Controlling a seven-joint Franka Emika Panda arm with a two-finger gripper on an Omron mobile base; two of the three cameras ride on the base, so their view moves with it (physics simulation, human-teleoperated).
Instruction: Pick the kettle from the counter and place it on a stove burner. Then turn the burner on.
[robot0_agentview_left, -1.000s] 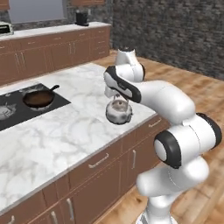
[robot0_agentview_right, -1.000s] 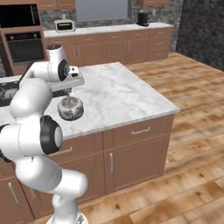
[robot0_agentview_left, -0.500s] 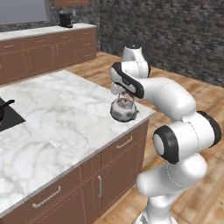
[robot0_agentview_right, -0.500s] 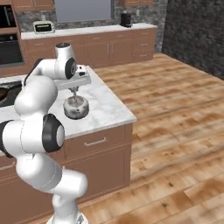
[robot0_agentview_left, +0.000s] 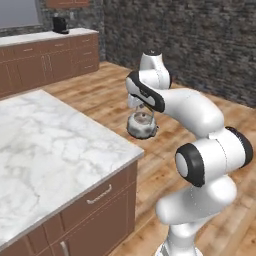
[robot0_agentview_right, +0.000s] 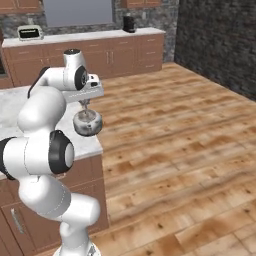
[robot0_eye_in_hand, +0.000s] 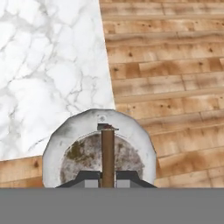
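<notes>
Since a second ago the base has swung the cooktop out of sight, and the claw (robot0_eye_in_hand: 105, 178), shut on the handle, carries the upright kettle (robot0_agentview_left: 141, 125) past the bench (robot0_agentview_left: 50, 150) corner, handle arch (robot0_eye_in_hand: 107, 157) running straight up the hand view.

White arm with dark joints, rising from its base and folded at the elbow, the forearm reaching forward and the wrist bent so that the hand points straight down. The gripper (robot0_agentview_left: 141, 111) (robot0_agentview_right: 85, 107) (robot0_eye_in_hand: 107, 178) hangs below the wrist, its jaws drawn close together and clamped on the thin arched handle of the kettle (robot0_agentview_left: 142, 126) (robot0_agentview_right: 87, 123) (robot0_eye_in_hand: 99, 148), which hangs beneath it. In the hand view the two dark fingertips (robot0_eye_in_hand: 89, 179) press the handle from either side.
</notes>
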